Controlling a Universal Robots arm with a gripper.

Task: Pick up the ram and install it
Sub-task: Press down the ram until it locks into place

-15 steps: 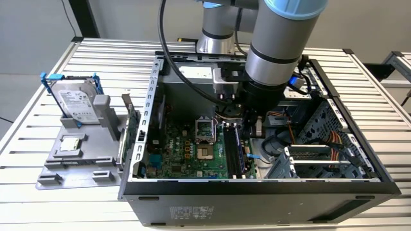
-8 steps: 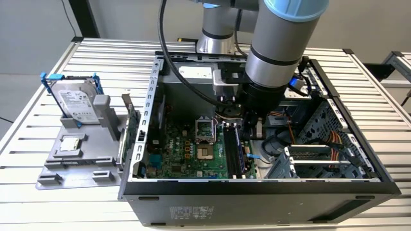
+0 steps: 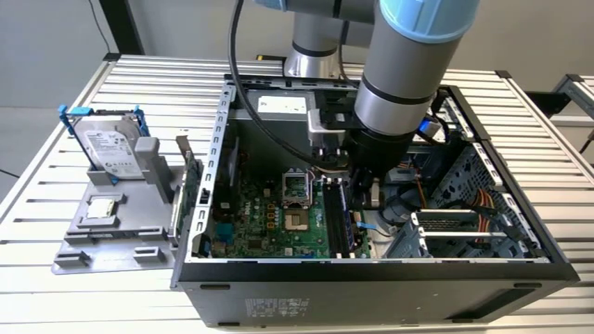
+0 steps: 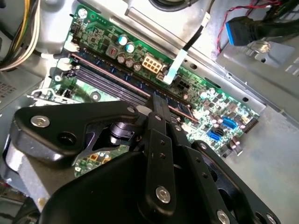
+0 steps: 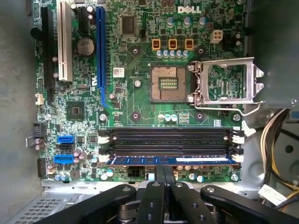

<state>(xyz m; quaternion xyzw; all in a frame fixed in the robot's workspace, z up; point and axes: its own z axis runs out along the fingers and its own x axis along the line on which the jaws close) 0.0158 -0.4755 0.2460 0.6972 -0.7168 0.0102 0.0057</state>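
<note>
Inspection finding: the arm is lowered into the open computer case (image 3: 222,174), with the claw (image 5: 160,172) directly over the bank of memory slots (image 5: 170,140) on the motherboard (image 5: 135,100).

The ram (image 5: 170,160) sits in the slot of the bank nearest the claw, showing in the first wrist view as a blue-edged strip lying along that slot, at about 6 o'clock from the open processor socket (image 5: 167,84). The claw's fingers are drawn nearly together at the middle of the stick's upper edge; whether they pinch it or merely press on it cannot be told.

Seating: the white latches (image 5: 103,159) at both ends of the slot are visible, but whether they have closed on the stick cannot be told.

Judgement on good practice for this step: keep the stick parallel to the slot, press straight down at mid-length, and apply even force so both ends seat together. Tilting could bind one end.

On the bench (image 3: 55,306), at 9 o'clock from the case in the exterior view, a grey holder (image 3: 116,233) carries a hard drive (image 3: 107,146) and a processor chip (image 3: 100,207).
</note>
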